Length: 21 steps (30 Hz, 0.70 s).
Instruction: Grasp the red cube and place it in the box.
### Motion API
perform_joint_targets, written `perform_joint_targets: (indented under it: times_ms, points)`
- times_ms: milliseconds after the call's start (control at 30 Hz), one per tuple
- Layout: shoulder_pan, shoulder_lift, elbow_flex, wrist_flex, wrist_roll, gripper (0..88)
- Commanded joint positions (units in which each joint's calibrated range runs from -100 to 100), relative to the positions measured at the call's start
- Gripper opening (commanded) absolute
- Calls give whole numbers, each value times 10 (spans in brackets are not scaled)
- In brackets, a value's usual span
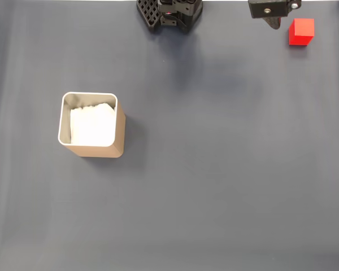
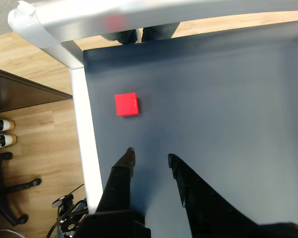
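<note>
The red cube (image 1: 301,31) rests on the dark grey mat at the top right of the fixed view, far from the box (image 1: 119,131), which stands at the left with white padding inside. My gripper (image 1: 274,21) hangs just left of the cube at the top edge. In the wrist view the gripper (image 2: 151,154) is open with nothing between its black fingers (image 2: 120,176). There the cube (image 2: 126,104) lies ahead of the fingertips and slightly to the left, apart from them.
The arm's black base (image 1: 169,14) sits at the top middle of the fixed view. In the wrist view a white table frame (image 2: 84,144) borders the mat close to the cube, with wooden floor and a chair base (image 2: 7,191) beyond it.
</note>
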Motion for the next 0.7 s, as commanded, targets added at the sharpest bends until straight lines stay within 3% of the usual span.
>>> perform_joint_targets:
  times_ms: [0,400,667]
  points:
    - [-8,7,-17,-15,-20,184]
    - [-18,41,-12,-55,-13,175]
    - [-15,64,-8,-98,0,264]
